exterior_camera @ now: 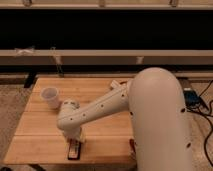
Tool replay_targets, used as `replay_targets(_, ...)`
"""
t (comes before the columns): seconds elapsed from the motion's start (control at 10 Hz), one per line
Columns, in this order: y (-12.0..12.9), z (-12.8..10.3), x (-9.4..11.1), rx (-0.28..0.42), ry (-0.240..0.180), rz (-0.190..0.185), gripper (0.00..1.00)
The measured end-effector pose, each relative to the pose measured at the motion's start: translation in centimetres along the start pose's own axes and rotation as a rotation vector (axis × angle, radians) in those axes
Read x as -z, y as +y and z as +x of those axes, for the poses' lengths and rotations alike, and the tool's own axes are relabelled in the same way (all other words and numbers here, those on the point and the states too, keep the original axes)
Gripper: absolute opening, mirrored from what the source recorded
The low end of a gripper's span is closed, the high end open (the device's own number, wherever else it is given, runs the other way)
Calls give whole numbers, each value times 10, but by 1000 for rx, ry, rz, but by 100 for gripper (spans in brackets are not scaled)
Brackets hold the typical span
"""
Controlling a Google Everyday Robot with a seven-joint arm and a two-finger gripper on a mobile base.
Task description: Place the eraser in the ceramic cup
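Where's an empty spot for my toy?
Bare wood lies at the table's front left, below the cup and left of the gripper, and along the back behind the arm. Crowded: front middle, where the gripper is at the eraser.

Bulky glossy white rounded arm (155, 120) | small dark dots along forearm, possibly screws | pale gripper (75, 140) at near left

The white gripper (75, 141) is low at the front of the honey-coloured, plank-lined wooden surface (35, 135), right above the dark eraser (74, 151). Back and to the left of it stands a plain white ceramic cup (50, 96). The arm (100, 107) is white, speckled with small dark dots.
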Motion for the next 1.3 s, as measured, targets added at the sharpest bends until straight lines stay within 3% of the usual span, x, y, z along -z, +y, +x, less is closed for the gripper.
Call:
replay_targets(0.4,5,6,26,-21,2,45,4)
replay_targets(0.5,6,8,38,-28,5,59,0)
replay_targets(0.9,2,24,95,-44,45,120,0)
replay_targets(1.3,-14,47,165,-49,124,228,0)
